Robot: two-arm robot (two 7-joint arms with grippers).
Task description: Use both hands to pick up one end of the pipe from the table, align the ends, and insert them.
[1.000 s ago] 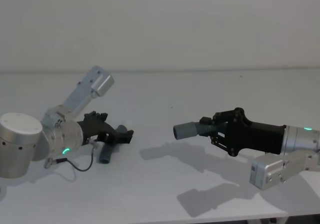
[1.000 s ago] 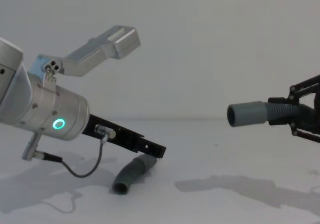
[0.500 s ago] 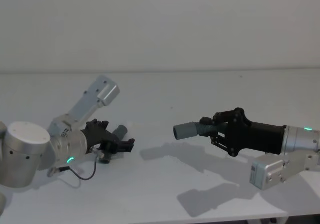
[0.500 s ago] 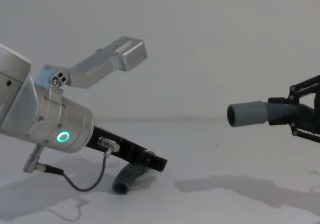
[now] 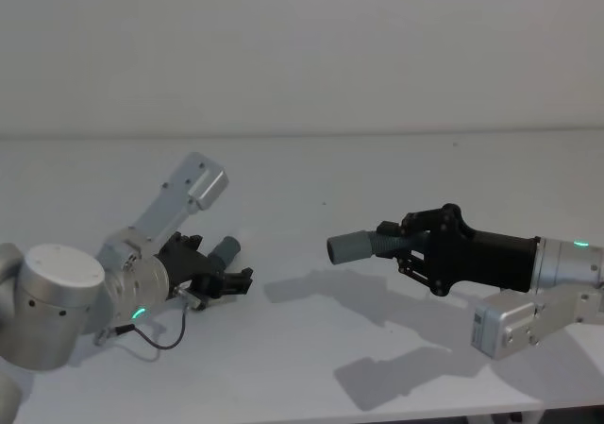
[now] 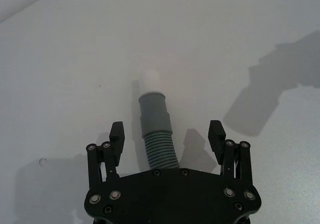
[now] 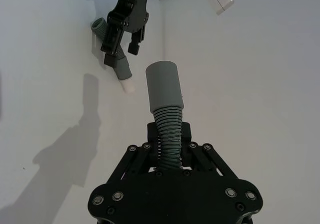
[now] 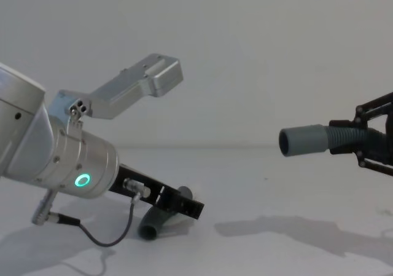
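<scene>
A dark grey ribbed plastic pipe piece (image 6: 159, 146) lies on the matte white table (image 6: 60, 59) between the wide-open left jaws, their fingers (image 6: 116, 134) clear of it. Its lighter grey collar (image 6: 152, 107) reaches past them. Farther off, the right jaws clench a second grey ribbed pipe piece (image 5: 363, 245) above the table.
</scene>
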